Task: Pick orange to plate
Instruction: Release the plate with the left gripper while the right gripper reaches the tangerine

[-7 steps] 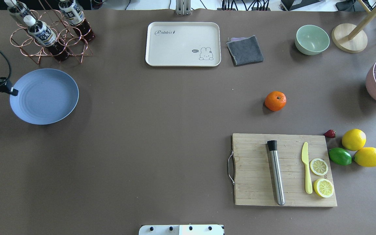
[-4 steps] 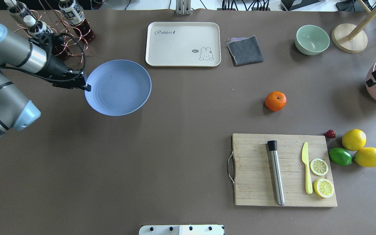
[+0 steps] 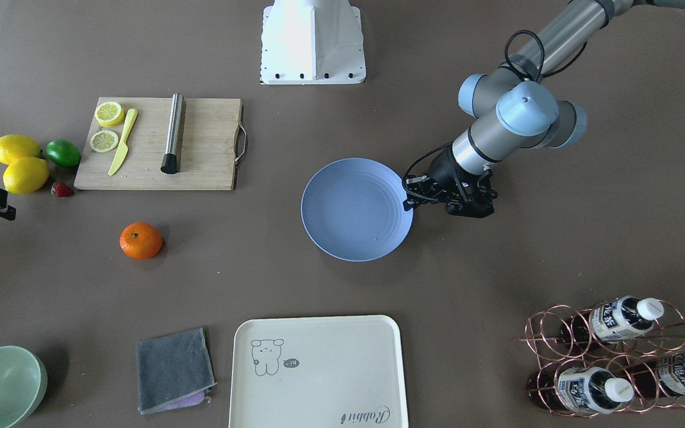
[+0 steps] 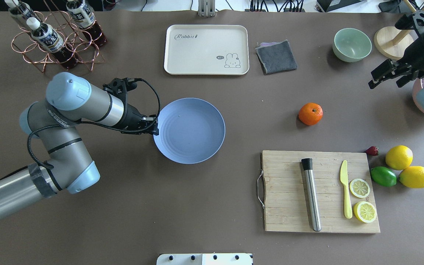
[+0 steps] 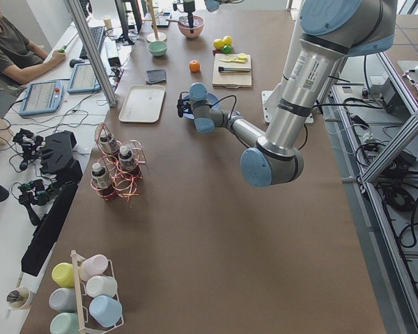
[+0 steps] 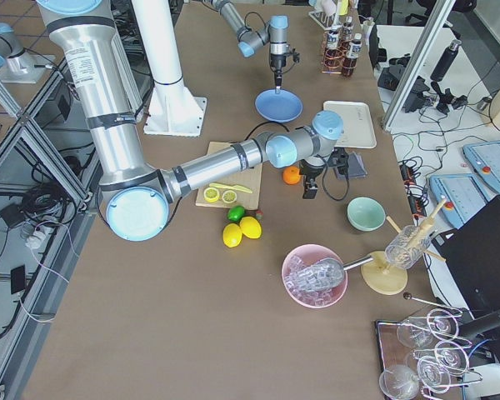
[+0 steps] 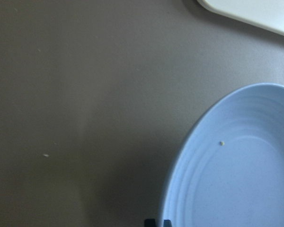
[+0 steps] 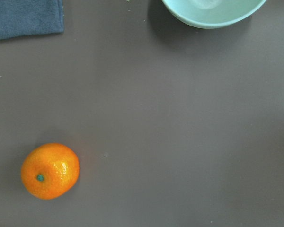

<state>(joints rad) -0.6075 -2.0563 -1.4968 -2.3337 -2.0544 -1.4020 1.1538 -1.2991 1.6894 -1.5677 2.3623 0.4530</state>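
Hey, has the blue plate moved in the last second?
Yes. In the overhead view the plate has slid right, away from the bottle rack, and is now just below the cream tray.

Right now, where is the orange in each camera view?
Front-facing: orange lower left.
Overhead: orange right of centre.
Exterior left: orange top centre, far.
Exterior right: orange at centre.
Left wrist: not in it.
Right wrist: orange lower left.
Landmark: mint-green bowl, in all but left wrist.
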